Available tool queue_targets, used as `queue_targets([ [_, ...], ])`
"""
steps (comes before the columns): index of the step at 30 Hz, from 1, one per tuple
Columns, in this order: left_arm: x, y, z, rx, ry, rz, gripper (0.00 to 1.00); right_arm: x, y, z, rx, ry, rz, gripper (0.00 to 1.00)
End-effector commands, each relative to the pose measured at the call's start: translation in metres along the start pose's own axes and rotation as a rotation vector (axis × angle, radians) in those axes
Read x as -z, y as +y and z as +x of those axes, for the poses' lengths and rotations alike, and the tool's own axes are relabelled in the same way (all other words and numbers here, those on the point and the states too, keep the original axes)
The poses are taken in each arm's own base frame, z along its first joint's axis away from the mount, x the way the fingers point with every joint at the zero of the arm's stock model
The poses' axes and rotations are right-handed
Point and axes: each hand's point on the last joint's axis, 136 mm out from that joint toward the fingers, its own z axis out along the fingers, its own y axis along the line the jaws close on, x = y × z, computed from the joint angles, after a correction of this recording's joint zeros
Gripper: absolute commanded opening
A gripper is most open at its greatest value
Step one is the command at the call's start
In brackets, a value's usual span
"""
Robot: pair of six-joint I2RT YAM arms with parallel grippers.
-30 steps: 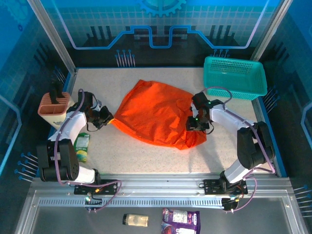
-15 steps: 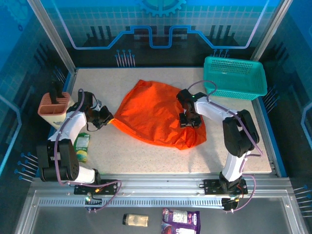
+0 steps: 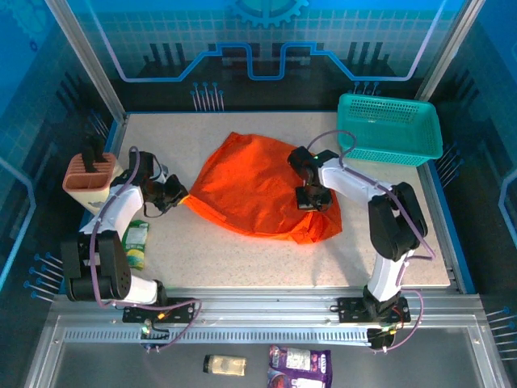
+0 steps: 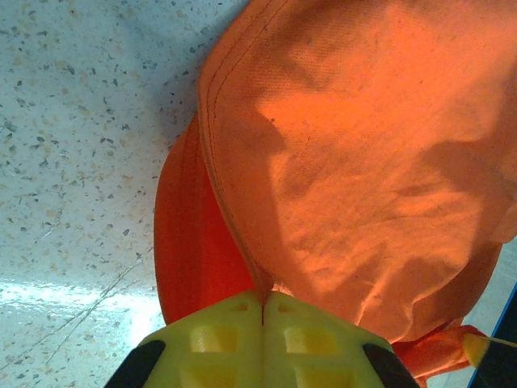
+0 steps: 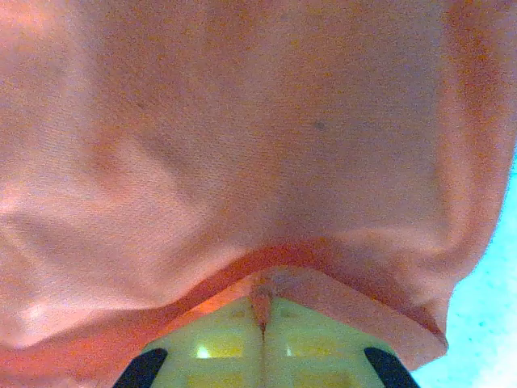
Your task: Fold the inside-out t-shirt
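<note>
Orange t-shirt [image 3: 258,190] bunched mid worktop [image 3: 242,259], slightly toward the back edge. We have both grippers pinched closed on cloth: left gripper [image 3: 179,196] on its left hem, right gripper [image 3: 311,198] on a fold at its right. Likely spreading step; next, pull apart, flatten. Room along near edge; basket [image 3: 390,128] crowds back-right corner.

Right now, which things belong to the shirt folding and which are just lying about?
In the job: orange t-shirt; left gripper, right gripper, both shut on its cloth.
Lying about: teal basket, brown holder, green packet, purple packet, small jar.
</note>
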Motion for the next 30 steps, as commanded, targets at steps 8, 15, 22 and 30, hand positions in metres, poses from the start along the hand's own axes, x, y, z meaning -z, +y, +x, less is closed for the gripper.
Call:
queue_targets([
  [8,0.018,-0.035,-0.039,-0.011,-0.103,0.071,0.00,0.106,-0.039,-0.060,-0.098,-0.283,-0.111,0.00],
  [15,0.078,-0.141,-0.121,-0.099,-0.248,0.260,0.00,0.215,-0.077,-0.145,-0.138,-0.552,-0.176,0.00],
  [22,0.213,-0.263,-0.157,-0.331,-0.492,0.530,0.00,0.344,-0.121,-0.150,-0.185,-0.888,-0.168,0.00],
  [30,0.179,-0.196,-0.099,-0.254,-0.416,0.444,0.00,0.279,-0.130,-0.064,-0.280,-0.796,-0.236,0.00],
])
